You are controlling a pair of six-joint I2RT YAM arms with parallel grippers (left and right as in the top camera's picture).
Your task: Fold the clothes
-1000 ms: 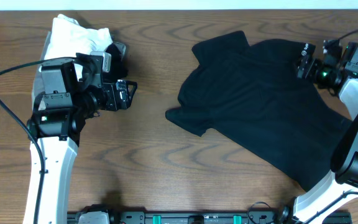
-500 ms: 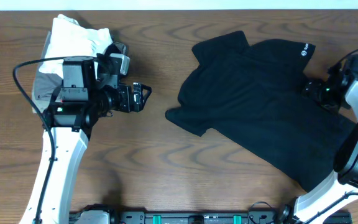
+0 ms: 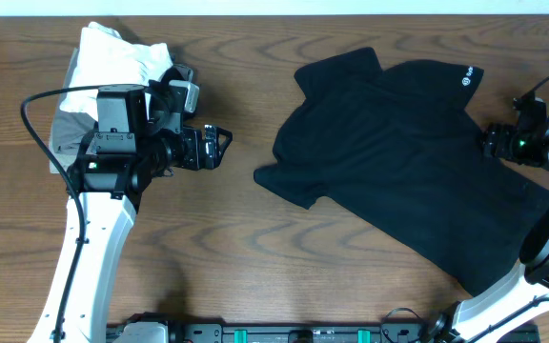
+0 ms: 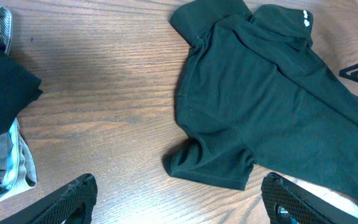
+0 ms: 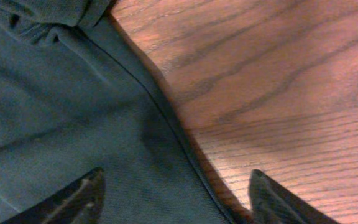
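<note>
At shirt (image 5: 55,106) edge, right gripper (image 5: 176,179) (jaws apart).

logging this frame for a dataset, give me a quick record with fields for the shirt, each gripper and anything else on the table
shirt: black shirt, lying spread out on the right half of the table, not yet folded, white logo at its far side
left gripper: left gripper open, empty, over bare wood left of the shirt
right gripper: right gripper open, holding nothing, over the shirt's right edge
other items: white folded garment at far left, partly behind the left arm
</note>
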